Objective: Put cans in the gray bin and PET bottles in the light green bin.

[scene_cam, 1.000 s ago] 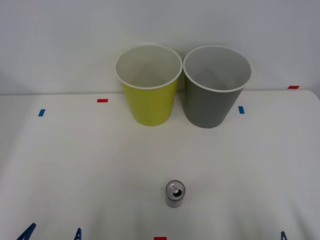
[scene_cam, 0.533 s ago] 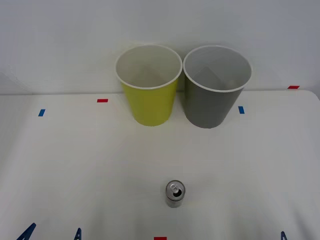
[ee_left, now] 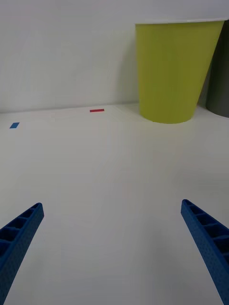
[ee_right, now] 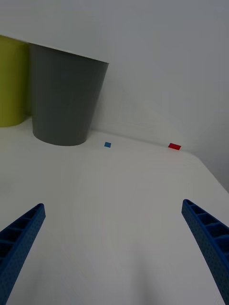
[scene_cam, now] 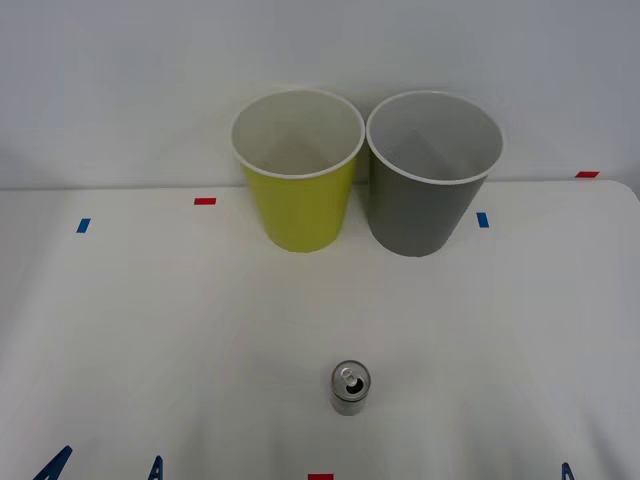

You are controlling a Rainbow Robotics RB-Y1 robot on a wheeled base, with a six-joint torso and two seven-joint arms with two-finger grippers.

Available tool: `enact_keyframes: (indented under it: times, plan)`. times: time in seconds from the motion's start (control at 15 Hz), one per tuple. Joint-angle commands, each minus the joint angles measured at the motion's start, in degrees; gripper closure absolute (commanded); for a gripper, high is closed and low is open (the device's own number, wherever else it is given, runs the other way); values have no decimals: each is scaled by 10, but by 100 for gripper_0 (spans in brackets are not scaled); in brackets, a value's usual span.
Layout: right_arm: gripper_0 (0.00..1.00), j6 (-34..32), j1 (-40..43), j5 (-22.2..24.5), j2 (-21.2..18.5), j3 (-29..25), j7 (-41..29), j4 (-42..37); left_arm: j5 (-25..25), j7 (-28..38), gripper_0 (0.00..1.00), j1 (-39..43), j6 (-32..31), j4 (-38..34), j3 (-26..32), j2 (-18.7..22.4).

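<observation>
White table: can upright, near edge; light green bin and gray bin at back. Left gripper, right gripper: fingers apart, empty.

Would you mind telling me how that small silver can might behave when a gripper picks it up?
The can stands upright with its tab opening already open, so it is probably empty and light. Its smooth, shiny metal wall may slip or dent under a hard squeeze. If knocked over, it would likely roll.

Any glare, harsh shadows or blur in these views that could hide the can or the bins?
Front view: even, soft light; the can throws only a faint shadow and its top is sharp. Right wrist view: gray bin crisp, no glare. Left wrist view: light green bin crisp, with a soft shadow at its base.
</observation>
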Motion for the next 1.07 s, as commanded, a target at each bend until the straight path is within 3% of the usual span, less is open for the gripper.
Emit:
enact_keyframes:
  times: [0.07,1.07]
  plan:
    - [0,0,0,0,0,0,0,0,0,0,0,0,0,0,0,0]
    - [0,0,0,0,0,0,0,0,0,0,0,0,0,0,0,0]
